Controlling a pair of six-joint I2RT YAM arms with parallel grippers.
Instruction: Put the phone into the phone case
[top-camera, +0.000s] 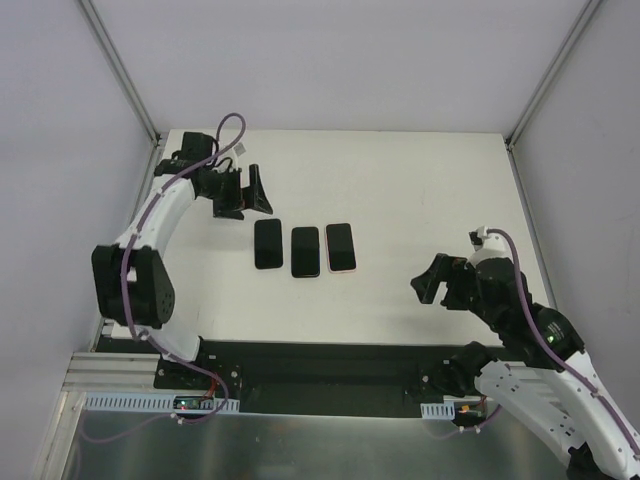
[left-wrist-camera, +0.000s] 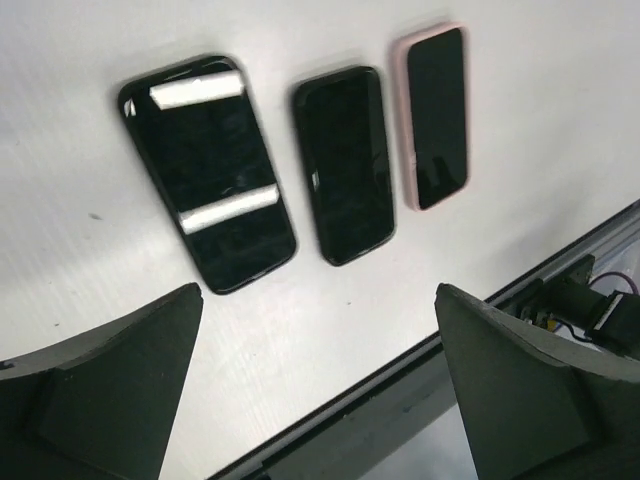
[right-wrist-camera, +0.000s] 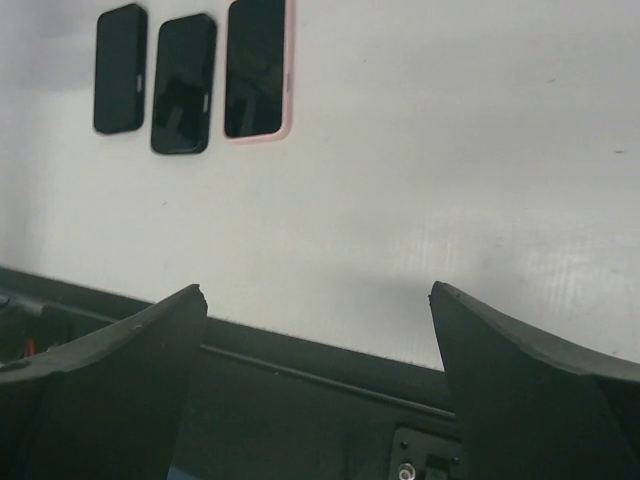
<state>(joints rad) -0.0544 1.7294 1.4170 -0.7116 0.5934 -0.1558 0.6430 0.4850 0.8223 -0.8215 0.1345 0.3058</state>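
Note:
Three flat dark slabs lie side by side mid-table. The left one is a glossy black phone (top-camera: 268, 243), also in the left wrist view (left-wrist-camera: 208, 172). The middle one is a black slab with a raised rim (top-camera: 305, 251), seen nearer (left-wrist-camera: 343, 163). The right one is dark with a pink rim (top-camera: 341, 247), seen nearer (left-wrist-camera: 435, 115). I cannot tell which one is the empty case. My left gripper (top-camera: 247, 195) is open and empty, just behind and left of the row (left-wrist-camera: 318, 295). My right gripper (top-camera: 445, 285) is open and empty, well to the right of the row (right-wrist-camera: 317, 290).
The black rail (top-camera: 320, 360) runs along the table's near edge between the arm bases. White walls and metal corner posts (top-camera: 120, 70) enclose the table. The three slabs also show at the top left of the right wrist view (right-wrist-camera: 183, 83).

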